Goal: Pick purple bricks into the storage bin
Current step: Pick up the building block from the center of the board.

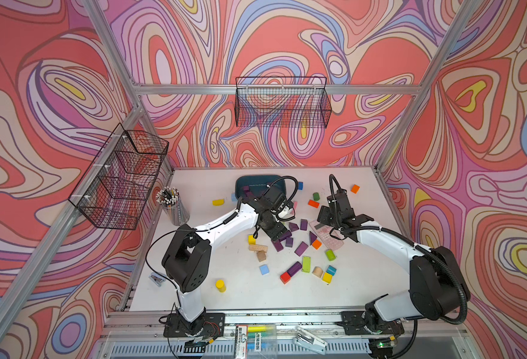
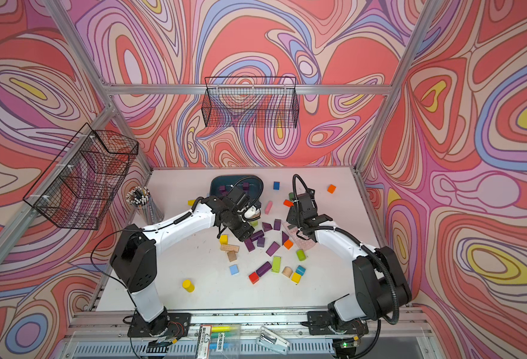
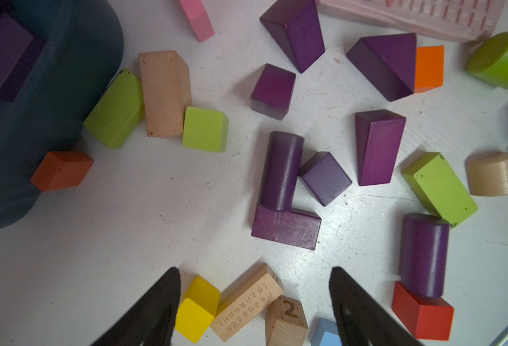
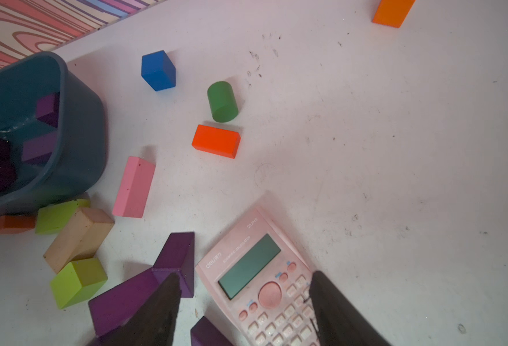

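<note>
The teal storage bin (image 1: 239, 186) (image 4: 79, 143) sits at the back of the table with a few purple bricks (image 4: 47, 109) inside. More purple bricks lie loose mid-table: a cylinder (image 3: 282, 170), a bar (image 3: 285, 229), a cube (image 3: 326, 178), a wedge (image 1: 293, 227) and others. My left gripper (image 3: 255, 278) (image 1: 279, 237) hovers open and empty over a yellow cube (image 3: 198, 308) and plain wooden blocks, just short of the purple bar. My right gripper (image 4: 245, 284) (image 1: 322, 219) is open and empty above a pink calculator (image 4: 255, 269), with a purple wedge (image 4: 127, 296) beside one finger.
Blocks of other colours are scattered about: a pink bar (image 4: 134, 187), orange (image 4: 216, 140), green cylinder (image 4: 222, 102), blue cube (image 4: 158, 70), lime blocks (image 3: 115, 110). A pencil cup (image 1: 175, 205) stands at the left. Wire baskets (image 1: 282, 102) hang on the walls.
</note>
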